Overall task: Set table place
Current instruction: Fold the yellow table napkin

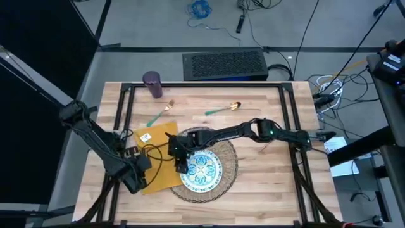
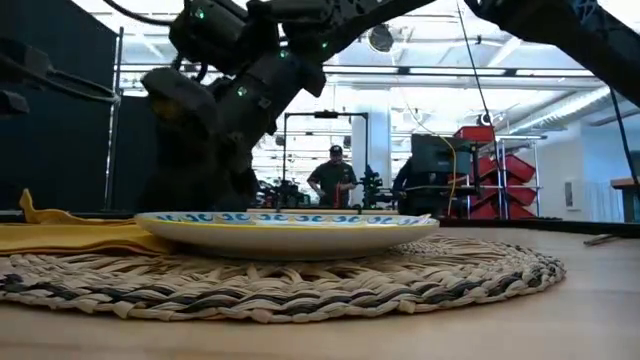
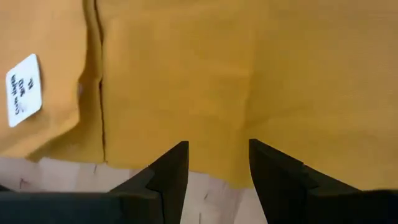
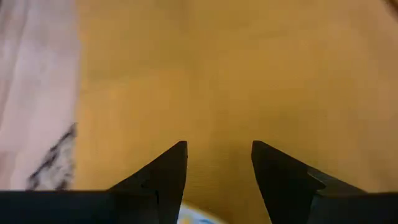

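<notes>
My left claw (image 3: 217, 180) hangs open over the left edge of the mustard napkin (image 1: 157, 155), which lies flat on the bench (image 1: 272, 183) just left of the placemat (image 1: 229, 172), one side tucked against the plate (image 1: 204, 170). My right claw (image 4: 217, 180), also open and empty, reaches across from the right and hovers at the napkin's plate-side edge. The napkin's long axis runs diagonally, front to back. The fork (image 1: 162, 112), spoon (image 1: 223, 109) and cup (image 1: 152, 84) wait well apart at the far side; my left arm sits nearer the napkin.
</notes>
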You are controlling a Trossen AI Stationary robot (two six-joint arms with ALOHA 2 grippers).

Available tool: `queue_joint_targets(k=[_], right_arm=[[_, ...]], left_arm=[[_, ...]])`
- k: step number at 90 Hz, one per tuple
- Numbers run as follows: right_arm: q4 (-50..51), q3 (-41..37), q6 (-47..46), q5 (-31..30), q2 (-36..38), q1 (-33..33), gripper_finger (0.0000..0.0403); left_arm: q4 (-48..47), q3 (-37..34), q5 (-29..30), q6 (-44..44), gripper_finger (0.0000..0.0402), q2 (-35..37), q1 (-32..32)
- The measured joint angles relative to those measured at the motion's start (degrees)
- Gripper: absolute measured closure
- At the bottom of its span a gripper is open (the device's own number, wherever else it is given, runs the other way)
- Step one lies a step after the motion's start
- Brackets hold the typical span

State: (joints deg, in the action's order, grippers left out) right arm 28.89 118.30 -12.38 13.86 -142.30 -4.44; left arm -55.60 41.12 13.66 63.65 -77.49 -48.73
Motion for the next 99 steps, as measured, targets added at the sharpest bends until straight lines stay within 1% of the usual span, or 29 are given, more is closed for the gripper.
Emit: queue_joint_targets(k=[18, 36, 48, 69, 99], right_arm=[[0.0, 0.0, -0.5, -0.6, 0.0, 0.4, 0.0236], [0.0, 0.0, -0.5, -0.6, -0.1, 0.7, 0.0236], [0.2, 0.0, -0.7, -0.6, -0.2, 0.6, 0.0236], [0.2, 0.0, -0.7, -0.9, -0.6, 0.6, 0.0237], [1.1, 0.1, -0.4, -1.7, -1.1, 0.6, 0.0278]], left_arm=[[2.3, -1.1, -2.3, -1.2, 0.0252, -0.1, 0.0], [4.6, -3.8, -4.7, -1.6, 0.0252, -0.1, 0.7], [7.4, -5.0, -5.3, -3.1, 0.0252, -0.1, 1.4], [7.3, -5.0, -5.5, -4.3, 0.0252, -0.1, 2.3], [7.1, -5.0, -5.4, -4.2, 0.0252, -0.1, 2.3]])
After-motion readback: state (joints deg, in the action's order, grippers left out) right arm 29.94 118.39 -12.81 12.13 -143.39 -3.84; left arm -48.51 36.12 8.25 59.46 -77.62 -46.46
